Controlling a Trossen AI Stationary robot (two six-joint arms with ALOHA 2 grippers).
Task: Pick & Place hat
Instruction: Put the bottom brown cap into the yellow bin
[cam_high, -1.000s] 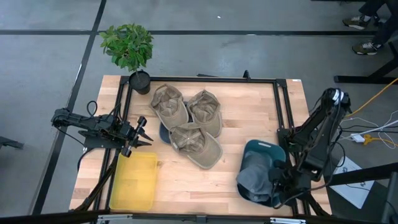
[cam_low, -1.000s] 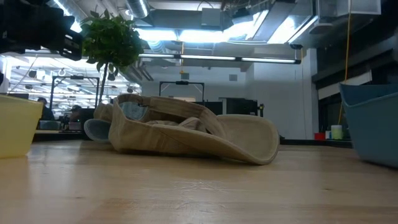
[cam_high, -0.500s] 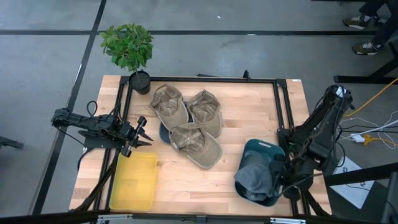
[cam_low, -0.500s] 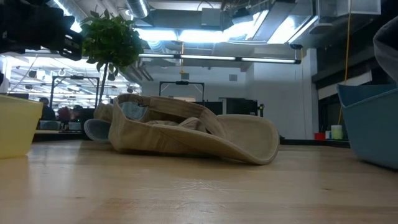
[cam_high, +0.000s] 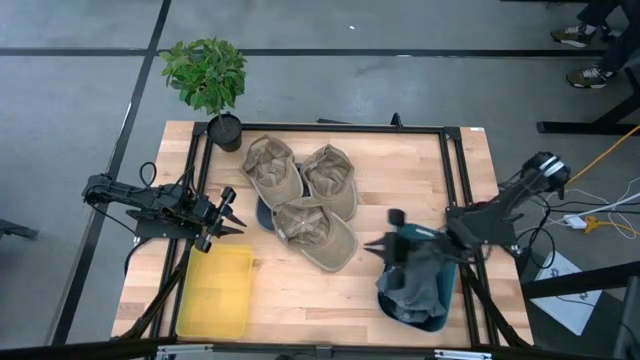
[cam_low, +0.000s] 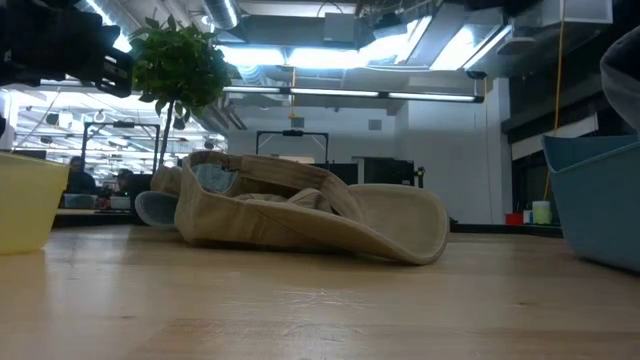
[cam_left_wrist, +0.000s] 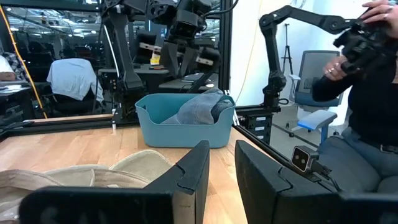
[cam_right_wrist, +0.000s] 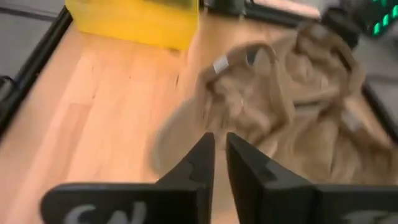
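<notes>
Look at the right gripper's fingers (cam_right_wrist: 200, 163) first. There is a small gap between them and nothing in it. The right gripper (cam_high: 388, 243) has just swung out. A moment ago it sat low by the far right edge of the table, and now it reaches over the teal plastic bin (cam_high: 441, 322) toward the middle. That tells you one hat is done, I think: the soft grey cap (cam_high: 408, 288) lies in the teal bin and the arm is going for another.

The next one is likely the tan cloth hat nearest the bin (cam_high: 318, 234). It lies in the pile of three tan hats, touching the other two, on the pale wooden table (cam_high: 400, 170).

The left gripper (cam_high: 228, 212) waits above the yellow plastic bin (cam_high: 215, 292). Its fingers (cam_left_wrist: 194, 171) have a small gap too (and hold nothing).

The top view shows you where both arms are. The right wrist view shows the tan hat right ahead, with its strap up. The low view shows the left gripper and the hat flat on the wood. The left wrist view shows the grey cap poking over the bin's rim.
</notes>
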